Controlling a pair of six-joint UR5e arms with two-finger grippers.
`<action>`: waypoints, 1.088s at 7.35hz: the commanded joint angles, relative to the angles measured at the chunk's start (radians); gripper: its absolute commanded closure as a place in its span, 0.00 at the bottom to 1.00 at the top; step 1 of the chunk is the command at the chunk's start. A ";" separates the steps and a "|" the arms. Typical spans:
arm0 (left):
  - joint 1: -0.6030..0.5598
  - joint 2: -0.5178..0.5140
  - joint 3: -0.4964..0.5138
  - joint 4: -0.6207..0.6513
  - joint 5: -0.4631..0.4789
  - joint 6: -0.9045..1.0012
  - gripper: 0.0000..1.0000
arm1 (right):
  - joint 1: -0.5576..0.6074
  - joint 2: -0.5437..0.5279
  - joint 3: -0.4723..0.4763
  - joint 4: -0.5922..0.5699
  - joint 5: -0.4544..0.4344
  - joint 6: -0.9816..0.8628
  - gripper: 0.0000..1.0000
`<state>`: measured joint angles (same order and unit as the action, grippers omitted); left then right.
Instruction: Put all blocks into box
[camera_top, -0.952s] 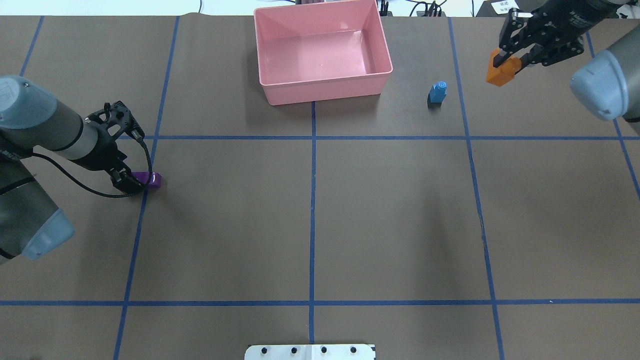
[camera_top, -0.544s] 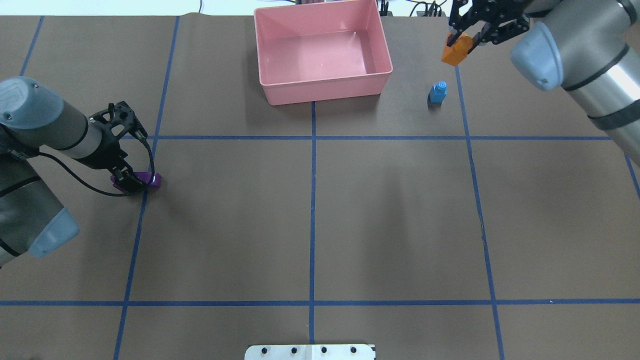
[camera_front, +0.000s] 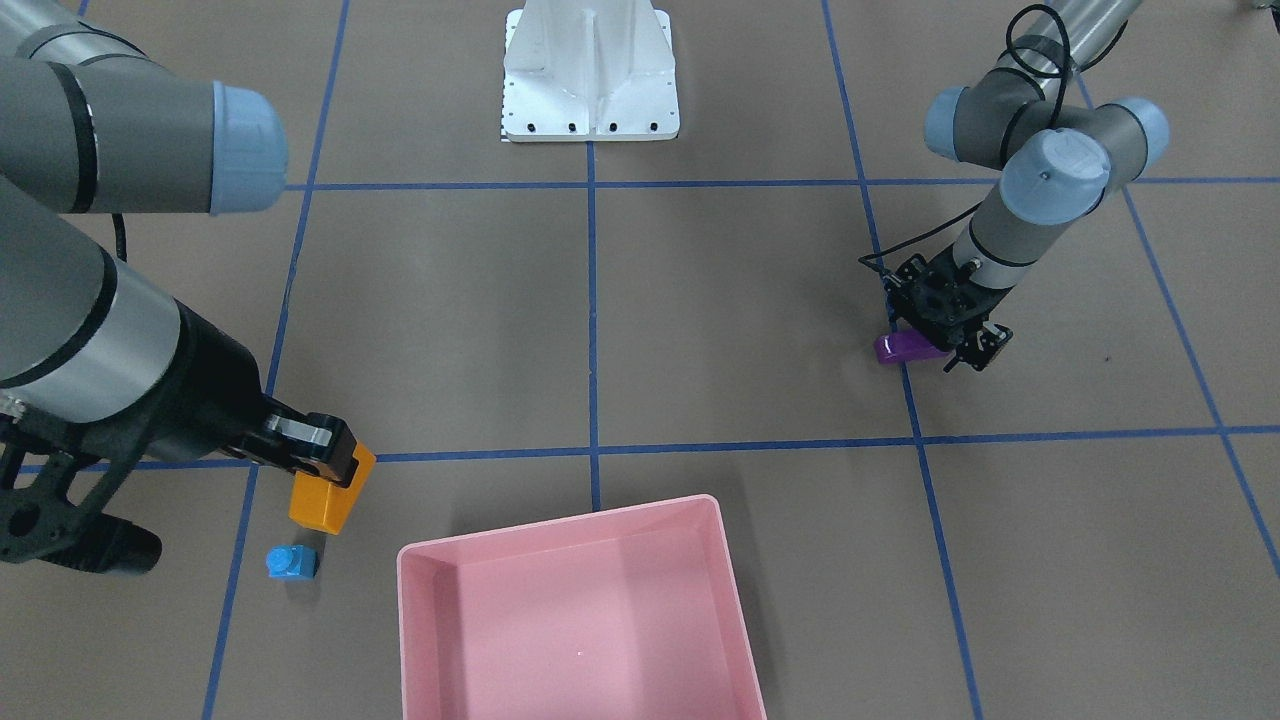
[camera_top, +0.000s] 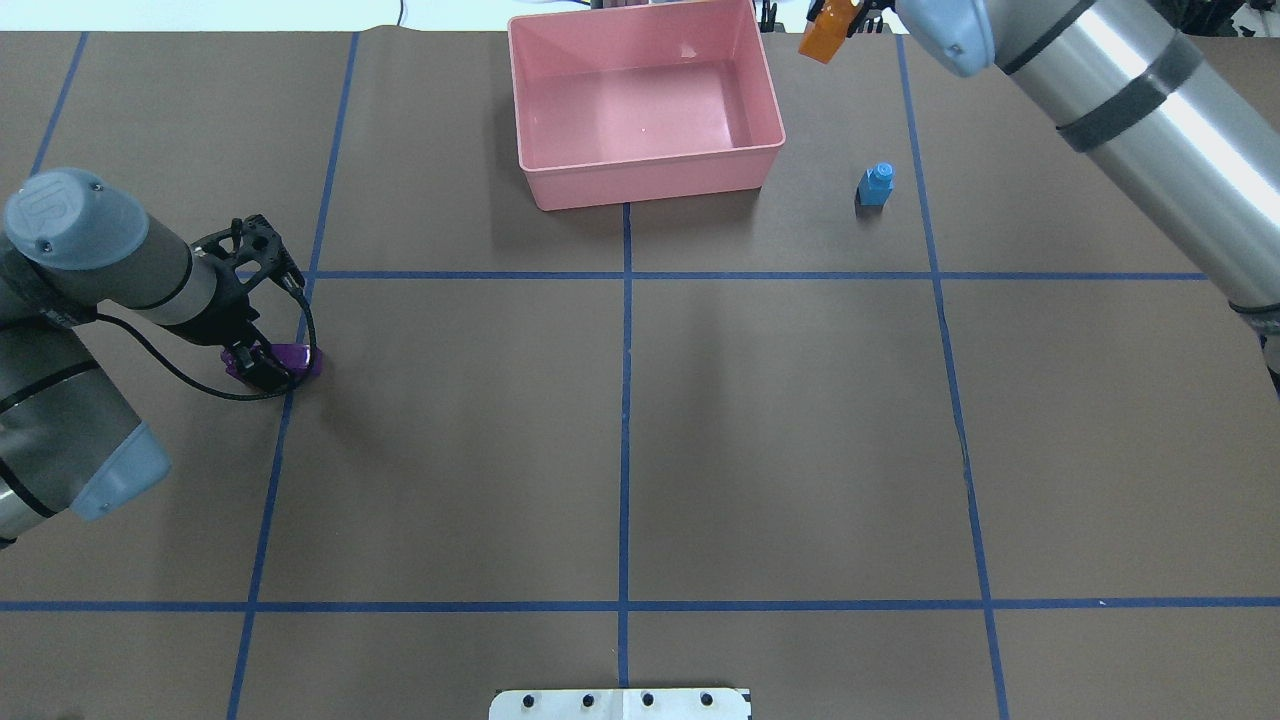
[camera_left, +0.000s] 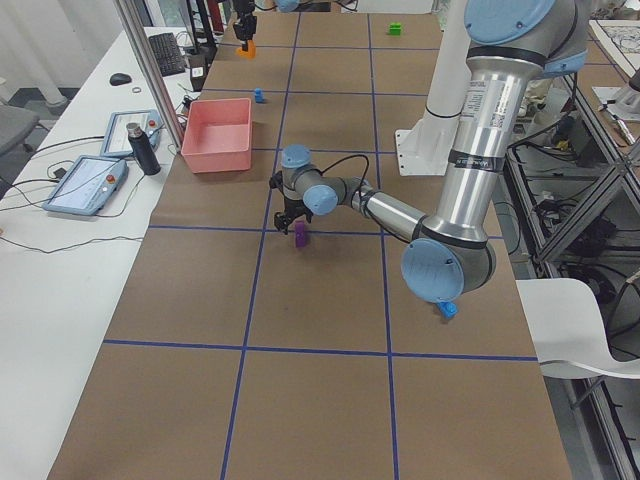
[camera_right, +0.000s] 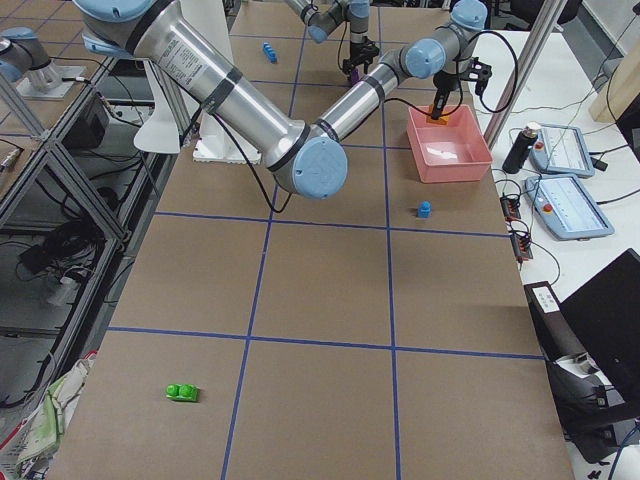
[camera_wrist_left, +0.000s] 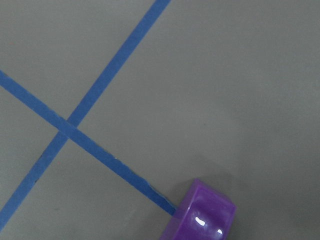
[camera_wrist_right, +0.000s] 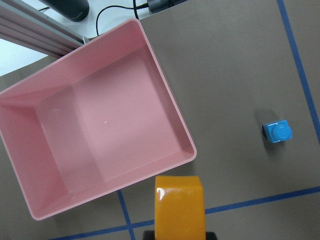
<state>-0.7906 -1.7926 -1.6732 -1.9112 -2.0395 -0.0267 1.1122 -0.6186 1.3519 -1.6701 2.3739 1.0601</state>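
Note:
My right gripper (camera_front: 332, 465) is shut on the orange block (camera_top: 828, 28) and holds it in the air just off the right far corner of the pink box (camera_top: 650, 182). The wrist view shows the orange block (camera_wrist_right: 179, 205) beside the box rim (camera_wrist_right: 170, 107), which holds nothing. The small blue block (camera_top: 876, 186) stands on the table right of the box. My left gripper (camera_top: 266, 367) is down at the purple block (camera_front: 903, 348), which lies on the table, and looks open, with a finger on either side. Off to the sides lie a green block (camera_right: 182, 393) and a long blue block (camera_right: 269, 50).
The white robot base (camera_front: 590, 70) sits at the near middle edge. Beyond the box stands a side bench with tablets and a dark bottle (camera_left: 143, 148). Blue tape lines cross the brown table cover.
My right arm has carried the orange block left and farther back, from the right side up to the box's far right corner. The left gripper has come down slightly at the purple block.

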 joint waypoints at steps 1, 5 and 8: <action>0.011 0.006 0.001 0.000 0.018 0.004 0.04 | -0.006 0.053 -0.106 0.077 -0.002 0.004 1.00; 0.025 0.012 -0.002 0.001 0.030 -0.004 0.04 | -0.047 0.120 -0.270 0.200 -0.044 0.004 1.00; 0.027 0.013 -0.002 0.004 0.030 -0.006 0.04 | -0.101 0.183 -0.438 0.300 -0.105 0.006 1.00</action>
<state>-0.7642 -1.7801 -1.6750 -1.9078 -2.0095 -0.0319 1.0317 -0.4633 0.9954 -1.4249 2.2878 1.0650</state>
